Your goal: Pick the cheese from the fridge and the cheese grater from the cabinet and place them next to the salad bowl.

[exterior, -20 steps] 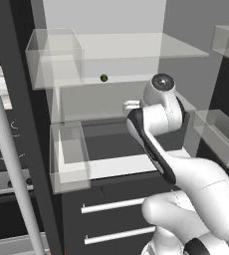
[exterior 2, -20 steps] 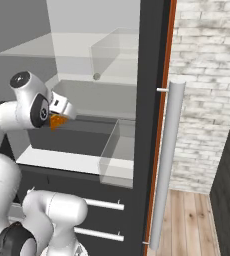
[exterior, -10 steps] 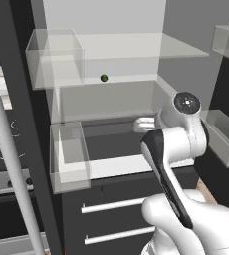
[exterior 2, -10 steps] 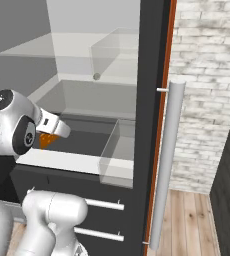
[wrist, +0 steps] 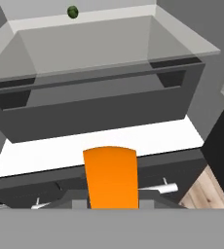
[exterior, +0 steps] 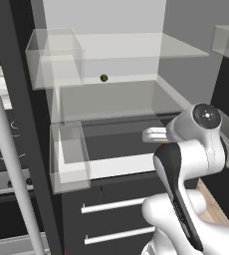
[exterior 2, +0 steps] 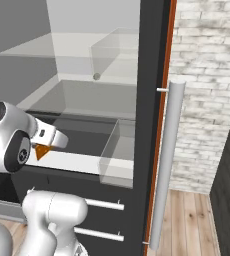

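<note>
Now the arm is pulling back out of the fridge [exterior: 111,60], and the cheese [wrist: 111,177] is coming out with it. A second ago the wrist was sitting deeper, close against the lower shelf; since then it has been swinging down and towards the fridge's right side, so that in the right base view the gripper [exterior 2: 46,148] is hanging just in front of the white lip of that shelf, no longer over it. The jaws are clamped narrow on the orange wedge: the hand view is showing the block standing between them, and the right base view is showing an orange corner [exterior 2: 41,151] poking out below the hand. The small dark green ball [exterior: 104,78] is resting untouched on the lower glass shelf, exactly where it was.

So the first pick appears to be done, and the retreat is clearing the clear door bins [exterior: 69,154] and the shelf edge. What is remaining, as I judge it, is carrying the cheese to the salad bowl, then fetching the cheese grater from the cabinet. The grip is looking secure, though the wedge's tapered sides could let it slip during a fast swing.
</note>
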You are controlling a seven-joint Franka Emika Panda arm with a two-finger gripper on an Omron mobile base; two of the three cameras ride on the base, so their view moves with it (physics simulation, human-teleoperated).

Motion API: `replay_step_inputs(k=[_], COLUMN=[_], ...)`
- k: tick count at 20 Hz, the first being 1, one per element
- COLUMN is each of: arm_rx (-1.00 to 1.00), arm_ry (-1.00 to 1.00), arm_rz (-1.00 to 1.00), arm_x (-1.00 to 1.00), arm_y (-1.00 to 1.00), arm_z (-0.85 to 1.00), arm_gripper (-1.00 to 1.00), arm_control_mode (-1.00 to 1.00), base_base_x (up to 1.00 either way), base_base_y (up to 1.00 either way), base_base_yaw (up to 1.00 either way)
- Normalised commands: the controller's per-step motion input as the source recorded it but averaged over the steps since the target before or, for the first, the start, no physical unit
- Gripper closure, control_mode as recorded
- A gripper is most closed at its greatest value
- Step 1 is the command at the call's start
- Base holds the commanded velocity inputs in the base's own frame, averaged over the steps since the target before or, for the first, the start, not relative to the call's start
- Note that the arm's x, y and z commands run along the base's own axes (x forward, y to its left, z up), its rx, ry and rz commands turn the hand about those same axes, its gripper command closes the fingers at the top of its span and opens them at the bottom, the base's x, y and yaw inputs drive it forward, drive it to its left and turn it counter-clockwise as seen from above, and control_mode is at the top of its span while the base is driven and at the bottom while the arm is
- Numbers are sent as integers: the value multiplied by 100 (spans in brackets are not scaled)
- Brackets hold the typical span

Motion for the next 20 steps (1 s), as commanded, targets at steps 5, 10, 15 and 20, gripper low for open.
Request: replay_step_inputs(k=[5,10,15,20], arm_rx=[0,0,0,0], arm_ry=[0,0,0,0], arm_rz=[0,0,0,0], arm_x=[-20,-9,0,0], arm_y=[-5,-2,0,0], arm_z=[0,-1,0,0], arm_gripper=[100,100,100,100], arm_control_mode=[-100,-100,-100,100], base_base_x=[0,0,0,-2], base_base_y=[0,0,0,0], base_base_yaw=[0,0,0,0])
